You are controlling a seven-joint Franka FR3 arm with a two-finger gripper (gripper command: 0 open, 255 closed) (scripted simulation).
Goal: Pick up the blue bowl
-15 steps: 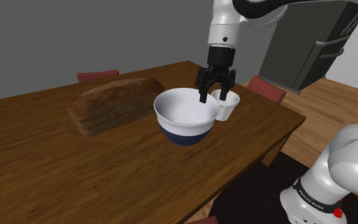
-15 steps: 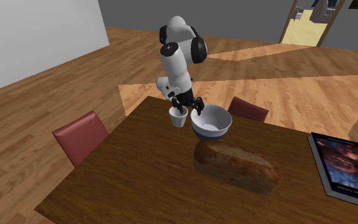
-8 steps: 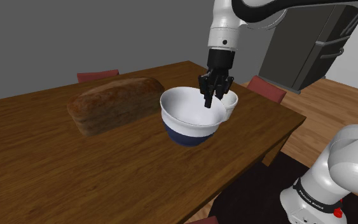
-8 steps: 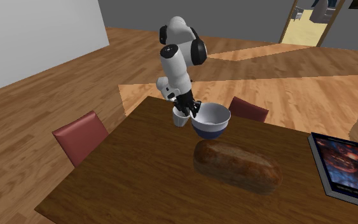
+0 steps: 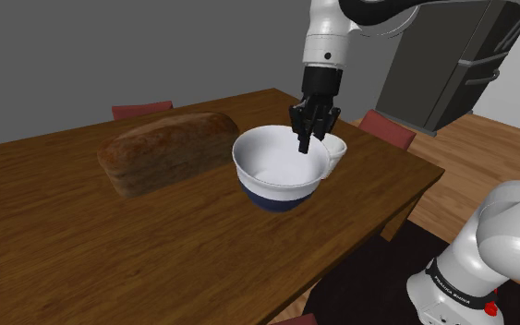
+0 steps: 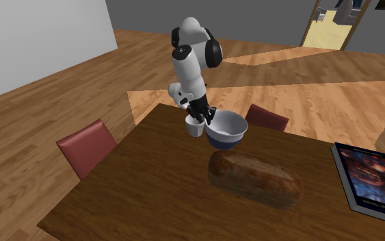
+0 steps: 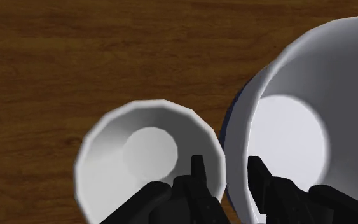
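Observation:
The bowl (image 5: 281,168) is white inside and dark blue on its lower outside, and stands near the middle of the wooden table (image 5: 82,249). My gripper (image 5: 306,138) comes straight down onto the bowl's rim on the side that faces a small white cup (image 5: 338,148). In the wrist view the gripper (image 7: 228,173) is shut on the bowl (image 7: 311,127), with one finger inside the rim and the other inside the cup, both rims between them. From the second exterior view the gripper (image 6: 203,120) stands between cup (image 6: 195,128) and bowl (image 6: 226,130).
A large brown bread loaf (image 5: 165,152) lies just beside the bowl, toward the shoulder view's left. A book (image 6: 372,178) sits near the table's edge at the second exterior view's right. Red chairs (image 5: 387,129) stand around the table.
The fingers were open over the rim a second ago and have shut on it. The bowl has shifted slightly toward the cup. Little differs over the last half second.

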